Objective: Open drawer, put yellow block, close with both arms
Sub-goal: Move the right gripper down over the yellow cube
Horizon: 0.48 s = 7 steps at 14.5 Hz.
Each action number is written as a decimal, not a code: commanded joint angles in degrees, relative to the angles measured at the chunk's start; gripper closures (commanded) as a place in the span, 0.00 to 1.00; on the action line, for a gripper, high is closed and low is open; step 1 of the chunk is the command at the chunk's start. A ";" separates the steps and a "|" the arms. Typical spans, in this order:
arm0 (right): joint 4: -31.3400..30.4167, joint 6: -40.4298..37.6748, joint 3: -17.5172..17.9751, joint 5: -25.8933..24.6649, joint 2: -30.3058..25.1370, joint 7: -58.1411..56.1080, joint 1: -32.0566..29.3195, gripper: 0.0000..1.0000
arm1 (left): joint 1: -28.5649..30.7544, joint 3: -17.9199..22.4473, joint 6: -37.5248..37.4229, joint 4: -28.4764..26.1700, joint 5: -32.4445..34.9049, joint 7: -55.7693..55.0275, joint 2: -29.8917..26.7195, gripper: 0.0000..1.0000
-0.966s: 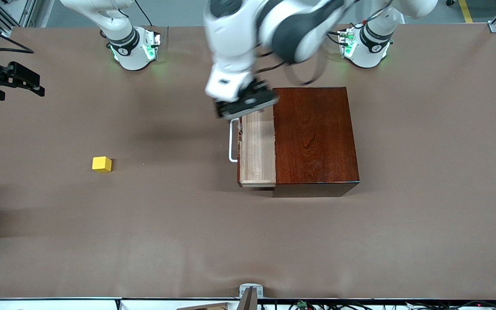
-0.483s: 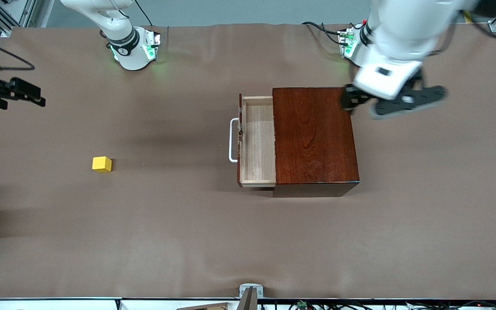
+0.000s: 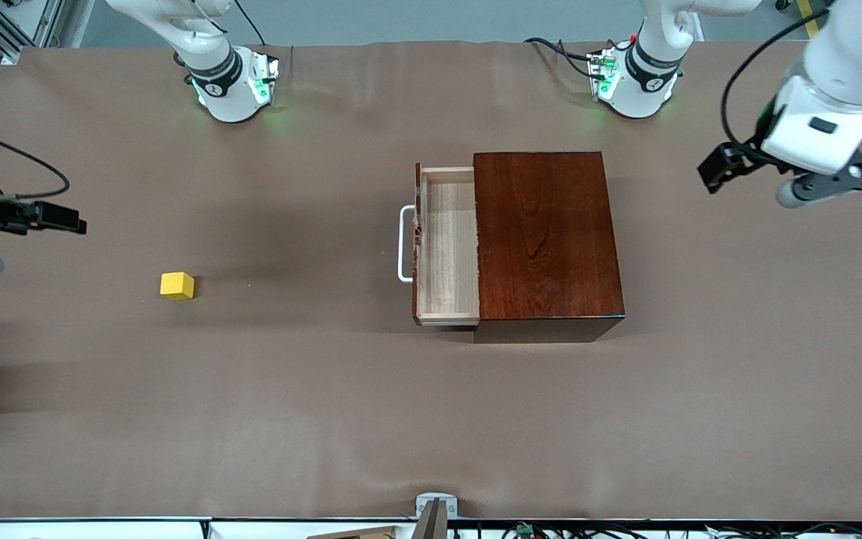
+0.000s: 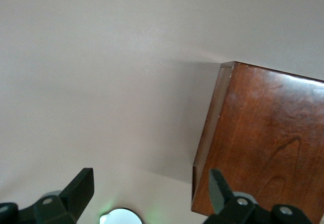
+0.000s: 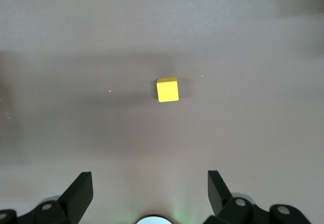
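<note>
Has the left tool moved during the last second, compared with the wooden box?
Yes. The left tool was over the open drawer near its handle; it swung across the wooden box and is now past the box, over bare table toward the left arm's end.

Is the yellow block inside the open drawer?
No, the yellow block lies on the table, apart from the drawer.

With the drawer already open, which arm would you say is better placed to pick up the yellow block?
The right. Its open hand has the yellow block in view below it, while the left hand hangs by the wooden box.
</note>
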 commanded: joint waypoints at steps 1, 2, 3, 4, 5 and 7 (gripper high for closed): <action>0.45 1.29 0.55 -0.12 2.41 0.56 -0.78 0.00 | 3.90 -0.50 0.73 -1.50 -0.79 5.43 -1.11 0.00; 0.27 2.43 0.55 0.15 3.63 0.56 -0.87 0.00 | 5.05 -0.50 0.81 -1.50 -1.32 7.37 -0.94 0.00; 0.01 3.49 0.55 0.41 4.95 0.56 -1.04 0.00 | 7.41 -0.41 0.73 -1.59 -4.63 9.13 -0.76 0.00; -0.25 5.41 0.55 0.41 6.27 0.56 -0.87 0.00 | 9.78 -0.50 0.81 -1.59 -7.45 10.54 -0.41 0.00; -1.56 7.26 0.55 0.50 7.15 0.56 -0.69 0.00 | 10.76 -0.50 1.16 -1.59 -8.26 12.38 -0.23 0.00; -7.17 12.53 0.55 0.50 7.08 0.65 -0.34 0.00 | 11.03 -0.41 1.78 -1.68 -7.74 15.64 -1.02 0.00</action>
